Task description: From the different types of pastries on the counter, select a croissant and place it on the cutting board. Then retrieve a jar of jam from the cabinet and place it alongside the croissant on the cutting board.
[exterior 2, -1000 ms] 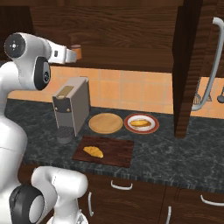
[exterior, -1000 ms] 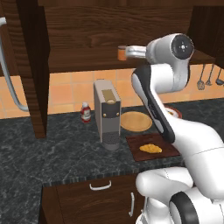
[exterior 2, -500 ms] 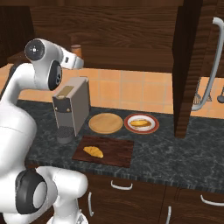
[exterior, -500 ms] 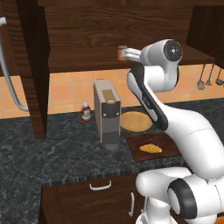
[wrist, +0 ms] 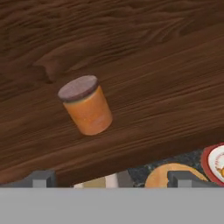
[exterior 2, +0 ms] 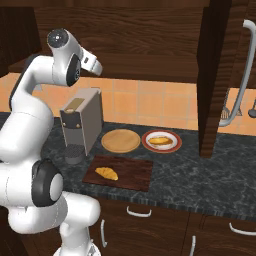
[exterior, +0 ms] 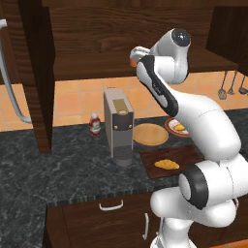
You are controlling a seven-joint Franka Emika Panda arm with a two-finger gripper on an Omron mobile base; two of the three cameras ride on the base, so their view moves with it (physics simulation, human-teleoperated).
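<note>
The jar of jam (wrist: pixel 86 105), orange with a dark brown lid, stands on the shelf of the cabinet (wrist: pixel 153 65). My gripper (wrist: pixel 113 179) is open, its fingertips (wrist: pixel 41 178) wide apart and short of the jar, which sits ahead and slightly left of centre. In the left base view the gripper (exterior: pixel 137 53) is raised at the shelf edge with a sliver of the jar (exterior: pixel 131 62) beside it. The croissant (exterior: pixel 166 164) (exterior 2: pixel 106 173) lies on the cutting board (exterior: pixel 186 154) (exterior 2: pixel 132 170) on the counter (exterior: pixel 58 164).
A grey coffee machine (exterior: pixel 118 126) stands left of the board. Behind the board are a round tan disc (exterior 2: pixel 120 140) and a red-rimmed plate (exterior 2: pixel 172 146) holding an orange-brown pastry (exterior 2: pixel 161 140). A red bottle (exterior: pixel 95 124) sits by the wall. A cabinet side panel (exterior 2: pixel 212 75) hangs at the right.
The arm's upper joints have swung toward the shelf, bringing the hand closer to the jar. The jar, croissant and board have not moved. The fingers stay apart.
</note>
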